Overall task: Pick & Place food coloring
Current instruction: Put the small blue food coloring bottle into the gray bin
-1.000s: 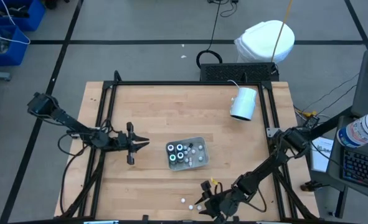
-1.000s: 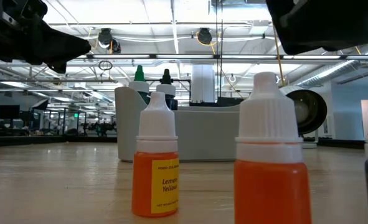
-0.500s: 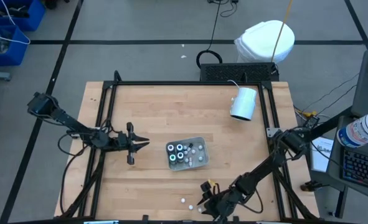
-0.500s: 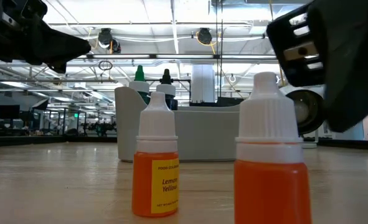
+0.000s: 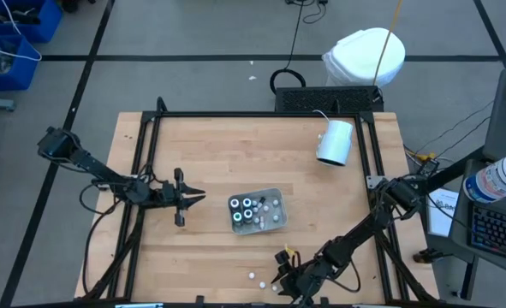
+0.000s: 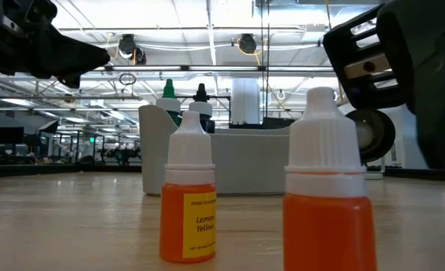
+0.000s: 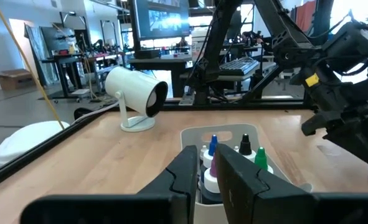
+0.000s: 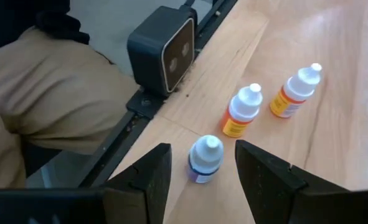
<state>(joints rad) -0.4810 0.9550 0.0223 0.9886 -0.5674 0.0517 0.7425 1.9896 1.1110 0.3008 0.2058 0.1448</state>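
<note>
Right gripper [image 8: 199, 163] at lower centre of high view, fingers apart, straddling a small bottle [image 8: 204, 158] standing on the tabletop [image 5: 235, 154], not gripping. Only low view reads a "Lemon Yellow" bottle [image 6: 188, 197]. Left gripper [image 5: 193, 198], fingers narrowly parted, empty, beside the tray [image 5: 274, 193] of bottles.

Light wooden surface [image 5: 235, 154] within a black frame, standing on grey floor [image 5: 193, 34] marked by dark lines; blue bins [image 5: 17, 30] (upper left corner); ceiling strip lights [image 6: 207, 34] beyond.

Three food coloring bottles [image 8: 246, 112] stand upright on the table.
</note>
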